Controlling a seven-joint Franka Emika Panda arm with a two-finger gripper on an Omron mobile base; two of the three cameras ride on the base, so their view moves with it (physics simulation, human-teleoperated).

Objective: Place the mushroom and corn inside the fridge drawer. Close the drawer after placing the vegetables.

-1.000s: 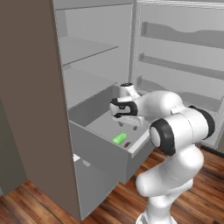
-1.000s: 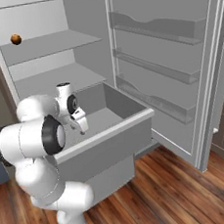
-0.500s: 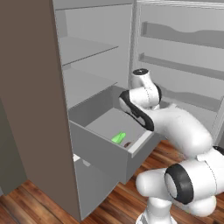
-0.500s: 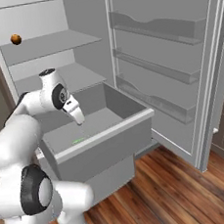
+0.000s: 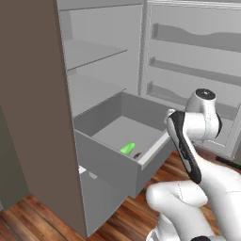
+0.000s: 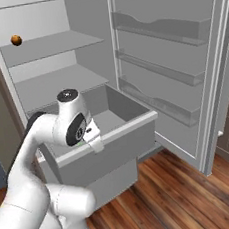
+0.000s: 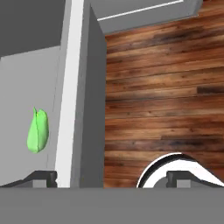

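Observation:
The fridge drawer [image 5: 109,165] stands pulled out, a light-grey box. Green corn [image 5: 127,148] lies on its floor near the front wall, with a small brown thing [image 5: 137,155], likely the mushroom, beside it. In the hand view the corn [image 7: 37,131] lies left of the drawer's front wall [image 7: 76,92], with wooden floor to the right. My gripper [image 7: 111,178] is open and empty, one fingertip [image 7: 41,177] on each side of that wall. From the right base view my hand [image 6: 93,139] hovers at the drawer's front rim [image 6: 113,131].
The fridge door [image 6: 182,68] stands wide open on the right with shelves in it. A small orange ball [image 6: 16,40] sits on the upper fridge shelf. My own bent arm [image 5: 188,150] crowds the drawer's right front corner. Wooden floor [image 6: 186,194] lies in front.
The arm has swung round and the hand has come back from above the drawer's inside to its front rim. The corn lies still in the drawer. The jaws stay wide.

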